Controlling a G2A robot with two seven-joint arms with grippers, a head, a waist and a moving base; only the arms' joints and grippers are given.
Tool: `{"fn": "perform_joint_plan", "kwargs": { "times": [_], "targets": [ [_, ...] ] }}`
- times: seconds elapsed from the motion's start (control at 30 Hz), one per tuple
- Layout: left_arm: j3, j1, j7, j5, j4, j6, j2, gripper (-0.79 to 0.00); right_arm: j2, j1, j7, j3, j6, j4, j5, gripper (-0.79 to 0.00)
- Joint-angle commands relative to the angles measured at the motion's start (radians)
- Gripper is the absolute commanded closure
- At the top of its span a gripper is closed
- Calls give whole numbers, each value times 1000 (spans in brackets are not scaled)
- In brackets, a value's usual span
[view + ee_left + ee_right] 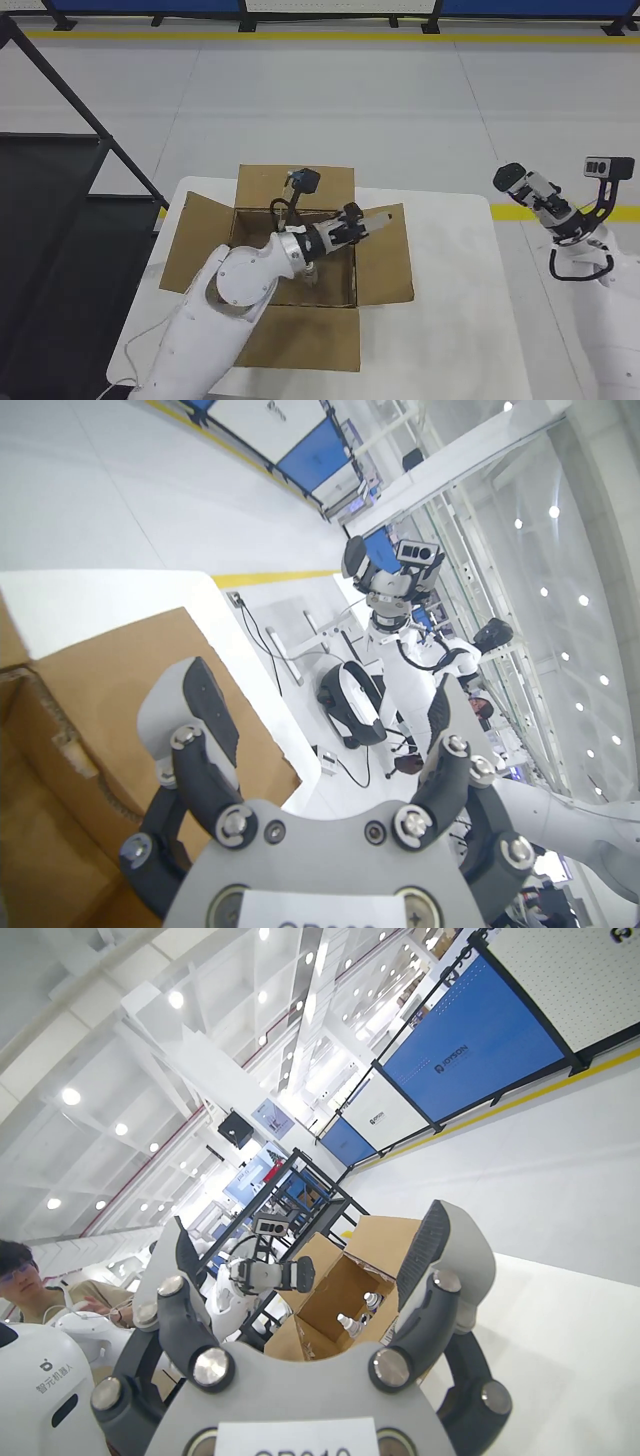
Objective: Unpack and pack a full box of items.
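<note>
An open cardboard box (300, 178) stands on the white table (450, 300), all its flaps folded outward. My left gripper (378, 220) hovers over the box's right side, open and holding nothing; in its own view (325, 710) the fingers (210, 705) are spread above a box flap (125, 680). My right gripper (510, 178) is held up off the table's right edge, away from the box. It is open and empty (305, 1253). From there I see into the box (320, 1298), where two white spray bottles (350, 1324) (372, 1300) stand.
A black metal rack (60, 200) stands to the left of the table. Bare tabletop lies to the right of the box and in front of it. White floor with a yellow line (560, 212) runs beyond the table.
</note>
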Motion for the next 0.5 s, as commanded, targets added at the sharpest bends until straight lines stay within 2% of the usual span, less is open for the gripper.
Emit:
{"fn": "perform_joint_plan", "kwargs": {
  "times": [0.0,0.1,0.23,0.33,0.43,0.47],
  "targets": [
    [-110,124,13,21,-140,7,20,-785,-3,5,-23,-37,6,-44,-42,-785],
    [-242,269,53,34,-274,10,40,-785,-9,18,-56,-102,18,-98,-117,-785],
    [-403,444,125,15,-391,-2,55,-785,-20,43,-71,-208,33,-156,-207,-785],
    [-510,563,175,-22,-444,-19,61,-785,-28,67,-72,-287,64,-181,-267,-785],
    [-598,660,198,-71,-472,-39,64,-785,-29,70,-67,-295,71,-181,-272,-785],
    [-607,670,198,-74,-474,-41,64,-785,-29,70,-67,-295,71,-181,-272,-785]
  ]
}}
